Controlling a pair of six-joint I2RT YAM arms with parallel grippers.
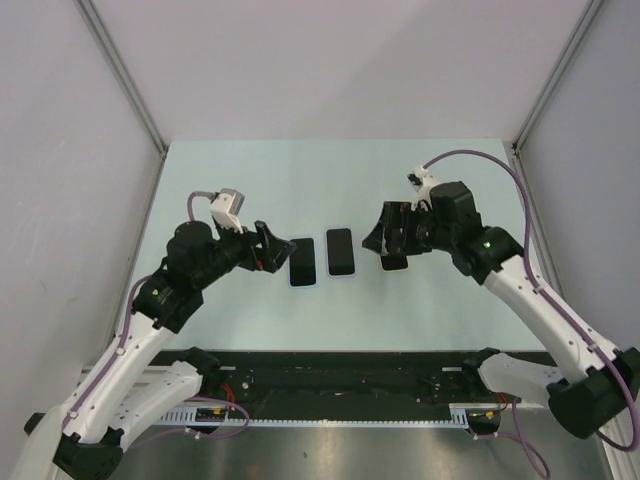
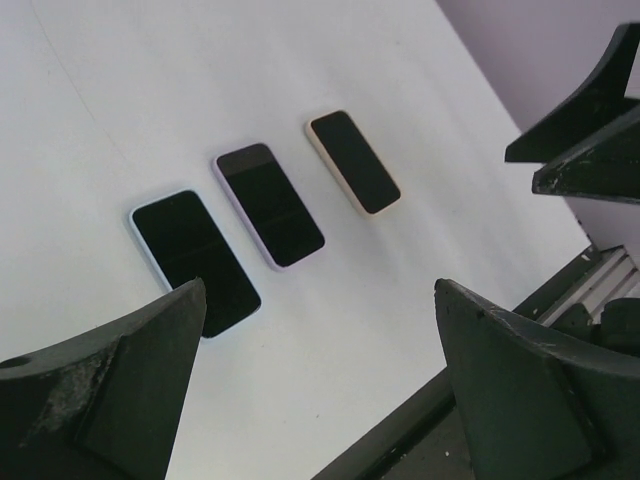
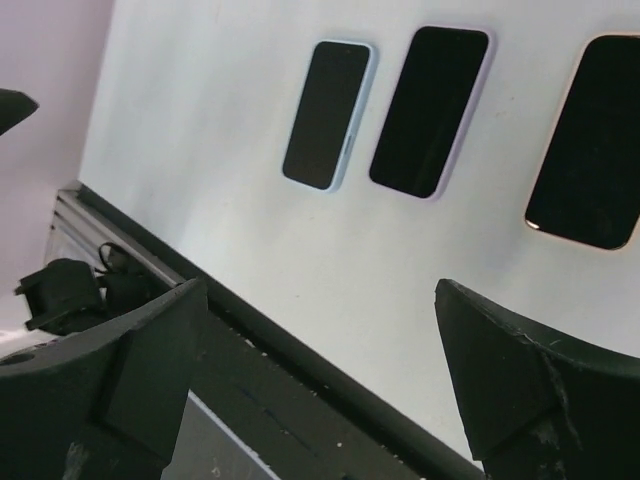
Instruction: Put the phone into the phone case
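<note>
Three in row: blue-edged phone (image 2: 193, 260), lilac-edged phone (image 2: 269, 204), peach-edged phone (image 2: 352, 162); left gripper (image 1: 272, 248), right gripper (image 1: 385, 238) fingers spread, holding none

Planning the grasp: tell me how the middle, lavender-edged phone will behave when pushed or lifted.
The lavender-edged phone lies flat on the table, so a push probably slides it rather than tipping or rolling it. Its thin slab shape suggests stiffness, but leaves little edge to grip. The smooth dark face may be slippery.
</note>
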